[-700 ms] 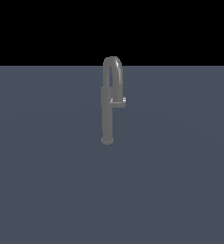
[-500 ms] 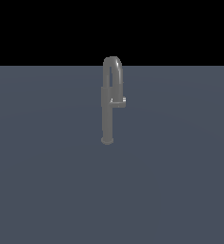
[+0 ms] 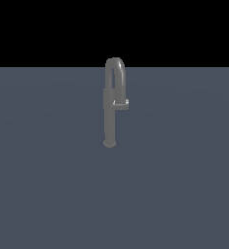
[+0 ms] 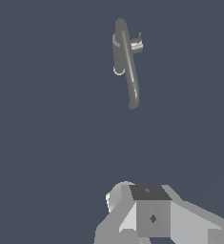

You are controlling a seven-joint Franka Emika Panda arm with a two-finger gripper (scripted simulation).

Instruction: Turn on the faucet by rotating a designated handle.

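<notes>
Faucet stood upright at upper centre of the exterior view, its handle projecting toward the frame's right, untouched. The gripper was kept well apart, presumably pre-approach; its jaw state could not be told.

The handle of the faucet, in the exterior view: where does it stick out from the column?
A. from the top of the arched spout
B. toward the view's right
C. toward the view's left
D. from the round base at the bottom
B: the handle projects from the faucet column at mid-height, toward the exterior view's right.
</notes>
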